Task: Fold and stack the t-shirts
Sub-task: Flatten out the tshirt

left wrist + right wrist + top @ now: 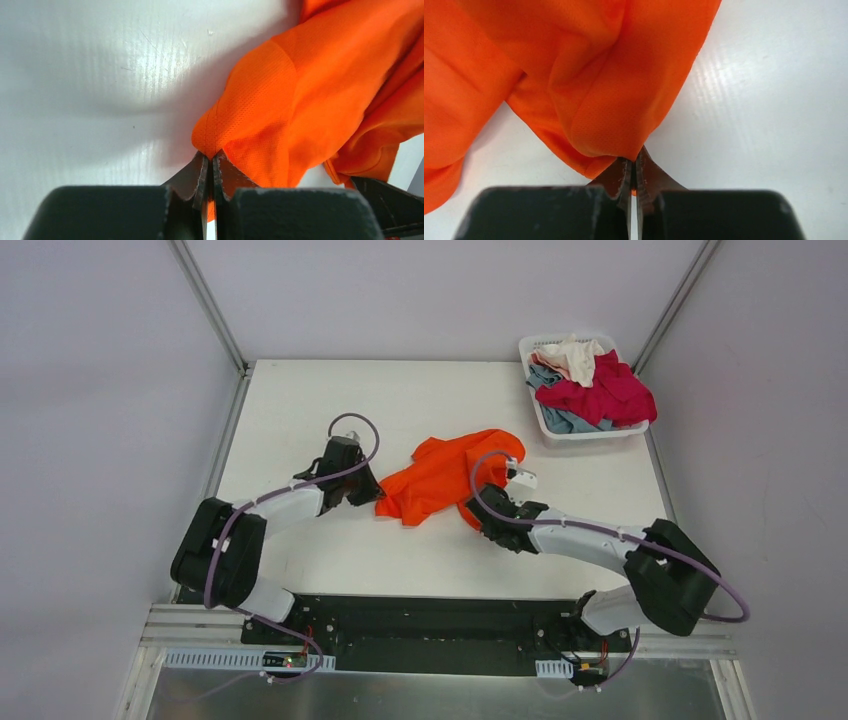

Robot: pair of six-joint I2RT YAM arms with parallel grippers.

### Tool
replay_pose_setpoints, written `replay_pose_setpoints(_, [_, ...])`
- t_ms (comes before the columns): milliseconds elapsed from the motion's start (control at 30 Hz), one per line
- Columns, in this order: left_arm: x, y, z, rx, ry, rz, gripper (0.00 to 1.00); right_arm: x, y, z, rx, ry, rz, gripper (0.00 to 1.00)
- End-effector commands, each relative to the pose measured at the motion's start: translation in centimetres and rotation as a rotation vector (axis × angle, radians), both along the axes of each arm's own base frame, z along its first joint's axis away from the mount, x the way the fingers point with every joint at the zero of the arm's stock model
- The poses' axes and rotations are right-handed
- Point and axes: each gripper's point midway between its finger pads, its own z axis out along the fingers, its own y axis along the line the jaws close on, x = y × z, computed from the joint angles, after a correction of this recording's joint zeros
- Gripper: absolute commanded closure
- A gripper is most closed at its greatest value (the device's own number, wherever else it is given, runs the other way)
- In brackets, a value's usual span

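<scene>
The bright orange t-shirt (445, 475) lies crumpled in the middle of the white table (400, 400). My left gripper (372, 495) is shut on its left edge; in the left wrist view the orange t-shirt (310, 100) is pinched between the closed jaws of the left gripper (210, 159). My right gripper (480, 502) is shut on the shirt's lower right edge; in the right wrist view the orange t-shirt (594, 75) hangs bunched from the closed jaws of the right gripper (632, 162). Crimson-magenta (605, 390), grey-blue (568, 420) and cream (575, 355) shirts lie heaped in the basket.
The white slotted plastic basket (590, 435) stands at the table's back right corner. Grey walls and metal posts (210, 305) enclose the table. The arm bases sit on a black rail (430, 625) at the near edge.
</scene>
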Motion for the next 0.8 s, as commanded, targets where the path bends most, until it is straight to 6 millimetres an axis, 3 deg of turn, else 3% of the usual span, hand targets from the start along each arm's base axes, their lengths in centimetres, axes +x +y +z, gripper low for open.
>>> replay_pose_setpoints(0, [1.3,1.0,5.1,0.022,-0.161,0.048,1.0,1.9,-3.4,5.8,-0.063,-0.185,-0.074,1.0])
replay_pose_setpoints(233, [2.8,1.5,15.6,-0.026,-0.432,0.094,1.0,4.5,-6.8,16.1,0.102,-0.496,-0.143,1.0])
replay_pose_setpoints(400, [2.9,3.1,23.3,0.007,-0.594,0.124,1.0,5.4,-7.7,24.8,0.172,-0.662,-0.101,1.0])
replay_pose_setpoints(600, [0.6,5.6,32.0,0.033,-0.8,0.158,1.0,4.8,-9.4,34.7,0.106,-0.83,-0.051,1.0])
replay_pose_setpoints(767, [-3.1,7.3,38.1,-0.006,-0.944,0.165,1.0,2.4,-9.4,40.7,0.183,-0.922,0.049,1.0])
